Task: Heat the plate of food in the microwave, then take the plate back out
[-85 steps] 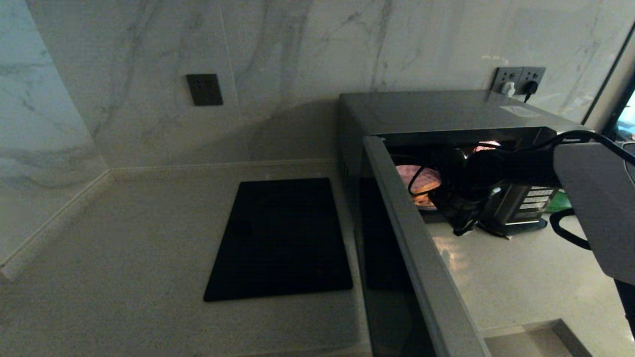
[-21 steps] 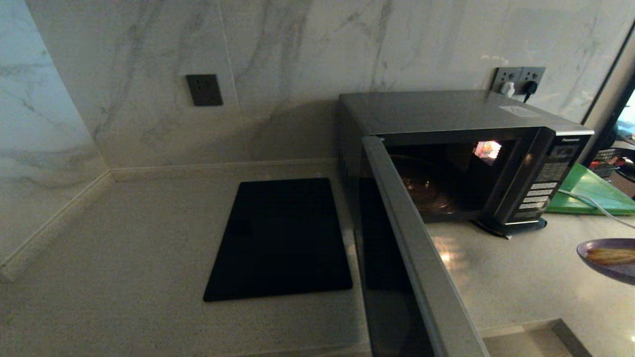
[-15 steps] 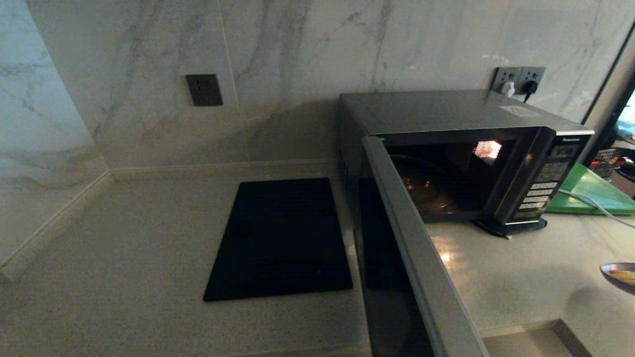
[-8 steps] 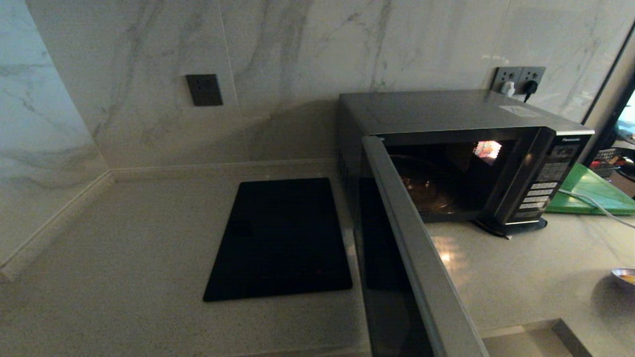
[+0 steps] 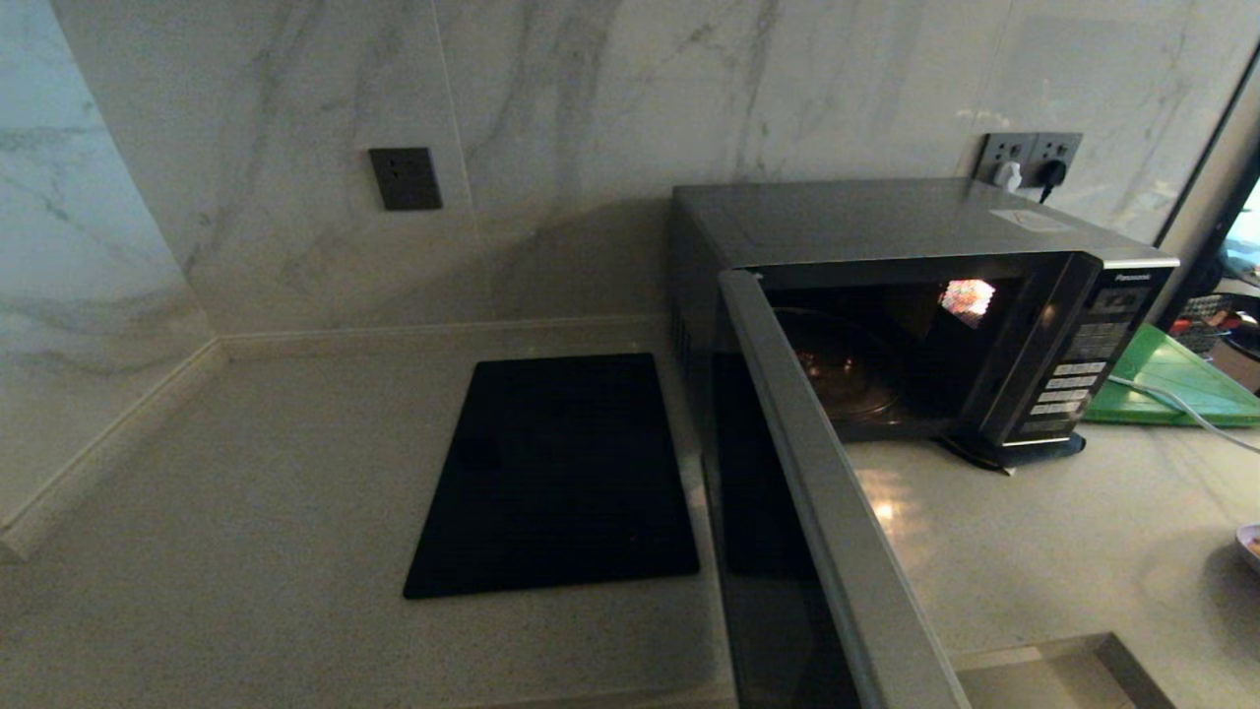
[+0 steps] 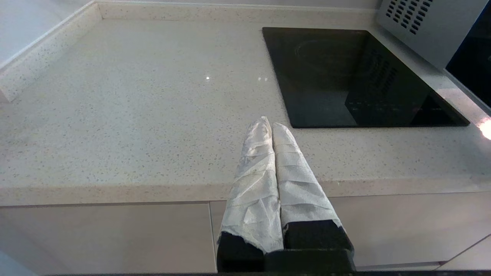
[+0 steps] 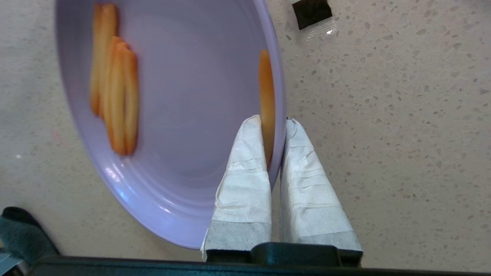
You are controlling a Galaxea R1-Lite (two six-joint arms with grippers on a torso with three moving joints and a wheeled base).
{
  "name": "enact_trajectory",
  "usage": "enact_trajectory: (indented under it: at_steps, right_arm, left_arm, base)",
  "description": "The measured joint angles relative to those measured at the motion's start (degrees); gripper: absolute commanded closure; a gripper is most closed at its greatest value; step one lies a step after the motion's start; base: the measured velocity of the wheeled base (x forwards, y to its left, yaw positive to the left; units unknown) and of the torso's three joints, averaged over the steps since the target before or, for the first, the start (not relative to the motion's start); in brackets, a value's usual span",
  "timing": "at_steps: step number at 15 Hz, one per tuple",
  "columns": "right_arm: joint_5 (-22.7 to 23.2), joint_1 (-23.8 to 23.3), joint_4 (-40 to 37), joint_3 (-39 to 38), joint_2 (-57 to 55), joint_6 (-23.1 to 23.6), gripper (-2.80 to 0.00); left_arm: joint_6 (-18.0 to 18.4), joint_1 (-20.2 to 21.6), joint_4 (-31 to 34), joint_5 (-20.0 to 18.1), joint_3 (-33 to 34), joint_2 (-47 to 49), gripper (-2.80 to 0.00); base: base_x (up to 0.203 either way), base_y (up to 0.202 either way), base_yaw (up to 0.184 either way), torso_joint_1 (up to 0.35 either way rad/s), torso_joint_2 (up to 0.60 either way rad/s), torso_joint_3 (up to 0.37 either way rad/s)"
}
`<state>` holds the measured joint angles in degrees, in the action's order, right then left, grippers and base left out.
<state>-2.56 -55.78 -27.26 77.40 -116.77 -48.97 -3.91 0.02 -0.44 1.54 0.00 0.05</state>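
Note:
The lavender plate of food (image 7: 184, 115) carries several orange-tan sticks. My right gripper (image 7: 273, 122) is shut on its rim, one wrapped finger inside and one outside, pinching one stick too. In the head view only a sliver of the plate (image 5: 1252, 544) shows at the far right edge, low over the counter. The microwave (image 5: 886, 226) stands with its door (image 5: 837, 512) swung wide open, its lit cavity holding only the glass turntable (image 5: 851, 379). My left gripper (image 6: 268, 124) is shut on nothing, hanging near the counter's front edge, left of the black panel.
A flat black panel (image 5: 556, 473) lies on the counter left of the microwave. A green board (image 5: 1171, 379) with a white cable sits right of it. A small black packet (image 7: 311, 11) lies on the counter near the plate. The open door juts toward me.
The right arm pulled the plate out of the microwave, then carried it right and down toward the counter until it nearly left the head view. The microwave cavity now holds no plate.

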Motion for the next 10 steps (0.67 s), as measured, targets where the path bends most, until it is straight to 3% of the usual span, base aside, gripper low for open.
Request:
enact_trajectory:
  at_steps: [10]
  right_arm:
    - [1.29, -0.22, -0.28, -1.81, 0.51, 1.38, 0.00]
  left_arm:
    - [0.00, 0.00, -0.05, 0.02, 0.00, 0.00, 0.00]
  base:
    - [0.000, 0.000, 0.000, 0.000, 0.00, 0.000]
